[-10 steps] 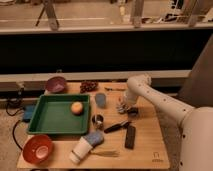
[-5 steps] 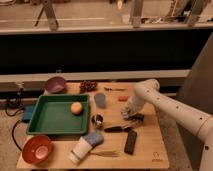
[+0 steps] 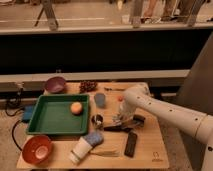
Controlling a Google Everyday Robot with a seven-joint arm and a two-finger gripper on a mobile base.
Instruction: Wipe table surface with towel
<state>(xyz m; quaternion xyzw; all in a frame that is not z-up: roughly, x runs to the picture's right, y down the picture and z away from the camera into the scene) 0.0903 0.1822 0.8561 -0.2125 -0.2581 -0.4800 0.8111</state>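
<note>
Counter [image 3: 150, 145]: the tan wooden top I am meant to wipe; it fills the lower half of the view and is crowded.
Towel: I cannot pick out a clear towel. A bluish bundle [image 3: 93, 138] lies near the front edge, just beside a white cup [image 3: 80, 149]; it may be cloth, I cannot tell.
Gripper [image 3: 120, 121]: down at the counter's middle, right of the tray, over dark objects [image 3: 125, 127].
Gripper state: nothing shows me how it is set, so I cannot tell.
Step in hand: I judge I am at the start, reaching down; no wiping yet, no cloth seen in my grip.
Next move: find and grip the cloth, then press it flat on bare wood, which lies mostly toward the front right corner.
Change from earlier: my arm has swung toward the counter's middle; the things on the counter look unmoved.
Around: green tray [image 3: 50, 117] with an orange [image 3: 76, 108] at the left side; red bowl [image 3: 36, 149] at the front left corner; purple bowl [image 3: 55, 85] at the back left; black remote [image 3: 131, 144] near the front edge.
</note>
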